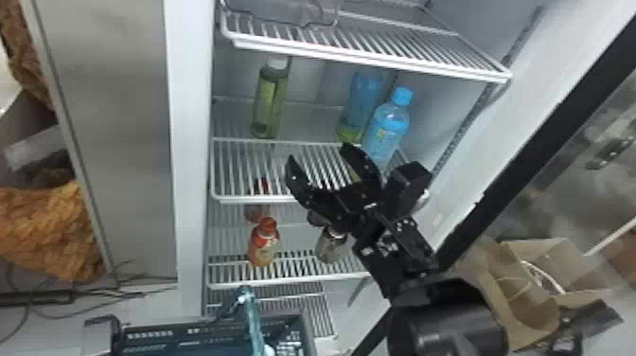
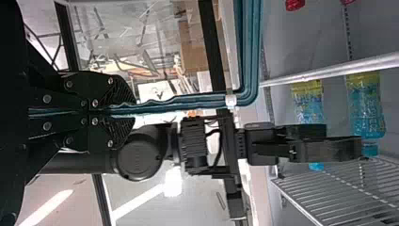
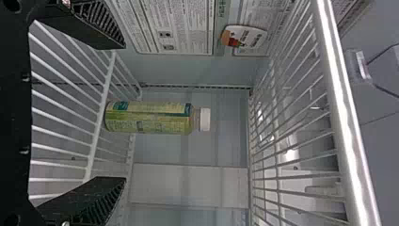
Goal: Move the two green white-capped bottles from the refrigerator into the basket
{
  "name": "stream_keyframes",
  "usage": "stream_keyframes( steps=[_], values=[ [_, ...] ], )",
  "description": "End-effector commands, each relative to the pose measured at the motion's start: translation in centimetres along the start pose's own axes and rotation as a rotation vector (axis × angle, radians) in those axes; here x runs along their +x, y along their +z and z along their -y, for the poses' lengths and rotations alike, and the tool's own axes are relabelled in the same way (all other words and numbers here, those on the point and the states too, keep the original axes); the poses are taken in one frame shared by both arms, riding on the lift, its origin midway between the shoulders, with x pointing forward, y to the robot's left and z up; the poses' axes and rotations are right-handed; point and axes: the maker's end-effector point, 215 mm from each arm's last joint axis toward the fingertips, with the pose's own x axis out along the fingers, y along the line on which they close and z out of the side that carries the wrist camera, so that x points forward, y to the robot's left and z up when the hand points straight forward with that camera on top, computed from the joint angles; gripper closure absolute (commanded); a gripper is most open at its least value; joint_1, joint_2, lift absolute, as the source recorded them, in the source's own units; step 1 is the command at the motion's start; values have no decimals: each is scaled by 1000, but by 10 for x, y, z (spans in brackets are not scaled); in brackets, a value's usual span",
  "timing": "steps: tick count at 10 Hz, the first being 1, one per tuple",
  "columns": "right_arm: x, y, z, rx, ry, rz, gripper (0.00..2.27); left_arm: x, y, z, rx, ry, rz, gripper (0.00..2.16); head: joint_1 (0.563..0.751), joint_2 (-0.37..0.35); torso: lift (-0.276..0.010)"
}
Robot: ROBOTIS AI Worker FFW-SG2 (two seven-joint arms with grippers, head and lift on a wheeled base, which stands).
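One green white-capped bottle (image 1: 269,102) stands upright at the back left of the refrigerator's middle shelf in the head view. My right gripper (image 1: 318,154) is open in front of that shelf, to the right of the bottle and nearer the camera. In the right wrist view the bottle (image 3: 150,117) lies beyond the spread fingers of my right gripper (image 3: 124,113), untouched. The basket (image 1: 189,337) is low in front of the refrigerator, its teal handle (image 1: 255,322) raised. In the left wrist view my left gripper (image 2: 113,111) is shut on the basket handle (image 2: 188,101).
Two blue-capped bottles (image 1: 390,125) stand on the right of the same shelf, close to my right gripper. A wire shelf (image 1: 369,59) spans above. An orange-red bottle (image 1: 264,244) and a dark bottle (image 1: 330,246) are one shelf lower. The open door's black frame (image 1: 534,146) is at right.
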Motion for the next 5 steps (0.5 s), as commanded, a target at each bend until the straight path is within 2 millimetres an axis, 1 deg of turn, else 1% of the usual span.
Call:
stream_keyframes(
  steps=[1, 4, 5],
  values=[
    [18, 0, 2, -6, 8, 9, 27, 1, 1, 1, 3, -2, -1, 1165, 695, -341, -4],
    [46, -8, 9, -21, 1, -9, 19, 3, -1, 1, 4, -2, -11, 1164, 695, -321, -4],
    [55, -13, 15, -13, -14, -17, 19, 3, 0, 0, 4, 1, -11, 1164, 695, -316, -4]
  ],
)
